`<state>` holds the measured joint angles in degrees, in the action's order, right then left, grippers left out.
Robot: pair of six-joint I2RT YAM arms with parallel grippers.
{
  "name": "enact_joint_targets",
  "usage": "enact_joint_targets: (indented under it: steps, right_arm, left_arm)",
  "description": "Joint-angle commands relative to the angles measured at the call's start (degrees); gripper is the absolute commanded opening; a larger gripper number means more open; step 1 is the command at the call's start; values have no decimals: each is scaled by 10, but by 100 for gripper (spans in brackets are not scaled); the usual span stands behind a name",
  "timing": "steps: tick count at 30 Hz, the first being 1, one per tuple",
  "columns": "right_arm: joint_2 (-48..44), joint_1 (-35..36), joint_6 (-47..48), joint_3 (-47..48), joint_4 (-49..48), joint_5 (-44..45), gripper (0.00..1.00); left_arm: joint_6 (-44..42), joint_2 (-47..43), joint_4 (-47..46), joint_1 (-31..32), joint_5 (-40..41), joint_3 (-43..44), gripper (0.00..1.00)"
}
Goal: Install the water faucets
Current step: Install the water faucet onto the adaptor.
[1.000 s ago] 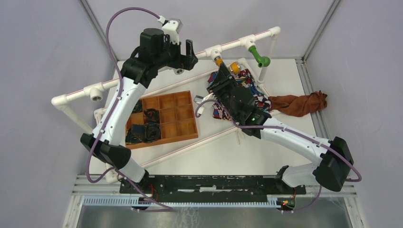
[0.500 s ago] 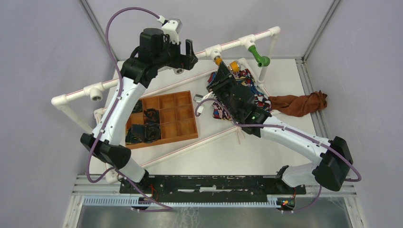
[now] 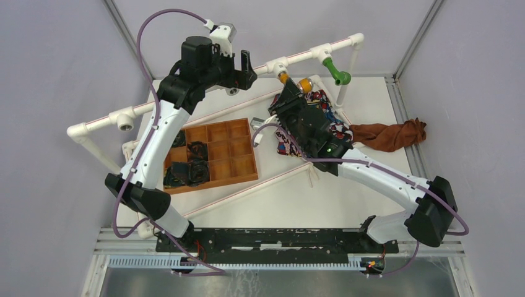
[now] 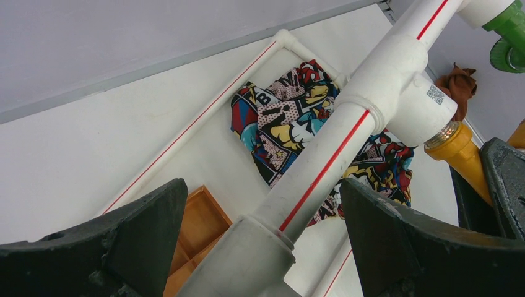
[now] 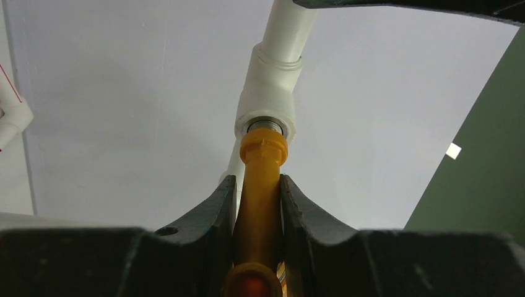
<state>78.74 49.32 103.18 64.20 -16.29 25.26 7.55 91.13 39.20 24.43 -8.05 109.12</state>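
Observation:
The orange-yellow faucet (image 3: 286, 79) is set with its threaded end in a white T-fitting (image 5: 267, 105) of the raised pipe. My right gripper (image 3: 286, 91) is shut on its stem (image 5: 262, 185), with the knob near the palm. The green faucet (image 3: 336, 72) sits in the T-fitting to the right of it (image 3: 322, 54). My left gripper (image 3: 246, 67) is open and straddles the white pipe (image 4: 322, 167) left of the orange-yellow faucet (image 4: 461, 154). Gaps show between the pipe and both fingers (image 4: 148, 229).
A wooden compartment tray (image 3: 213, 151) holding dark items lies under the left arm. A comic-print cloth (image 3: 285, 145) lies under the right gripper and a brown cloth (image 3: 390, 135) at the right. An open T-fitting (image 3: 125, 120) sits at the pipe's left end.
My right gripper has twisted slightly with the orange-yellow faucet in it, and the right forearm has shifted a little up and left. The left arm has stayed put.

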Motion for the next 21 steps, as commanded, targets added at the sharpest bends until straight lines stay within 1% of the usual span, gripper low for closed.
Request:
enact_joint_targets:
  steps: [1, 11, 21]
  right_arm:
    - [15, -22, -58, 37, 14, -26, 0]
    - [20, -34, -118, 41, 29, -54, 0]
    - [21, -33, -209, 43, 15, -58, 0]
  left_arm:
    - [6, 12, 114, 11, -40, -25, 100]
    - [4, 12, 115, 11, -45, -28, 100]
    - [8, 14, 115, 11, -53, -27, 100]
